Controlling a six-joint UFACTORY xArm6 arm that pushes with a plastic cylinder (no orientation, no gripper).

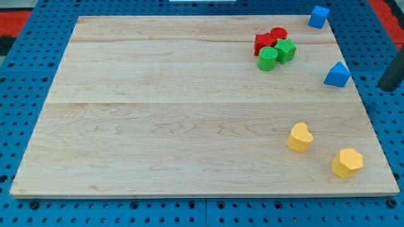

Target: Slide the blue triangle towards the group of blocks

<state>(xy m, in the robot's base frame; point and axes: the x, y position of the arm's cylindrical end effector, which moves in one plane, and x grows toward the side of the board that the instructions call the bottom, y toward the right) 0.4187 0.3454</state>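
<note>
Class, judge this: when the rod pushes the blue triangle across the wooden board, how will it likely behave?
The blue triangle probably slides rather than rolls, since it sits on a flat face. Its angled sides may make it twist under an off-centre push. My tip is at its right.

Wooden board [158, 126] carrying coloured blocks [275, 48].

Only the rod [392, 70] shows, at the view's far right edge, approx. level w/ the blue triangle [337, 75]. It's dark and straight and leans a bit: upper part cut off by the frame edge, lower end angled toward the triangle's side. My tip [384, 86] sits to the view's right of the triangle and slightly lower than its centre, near but clearly apart, no contact. Rest of the arm is out of frame, so wrist and joint pose can't be read. Rod looks sharp, so the tip outline is clear.
</note>
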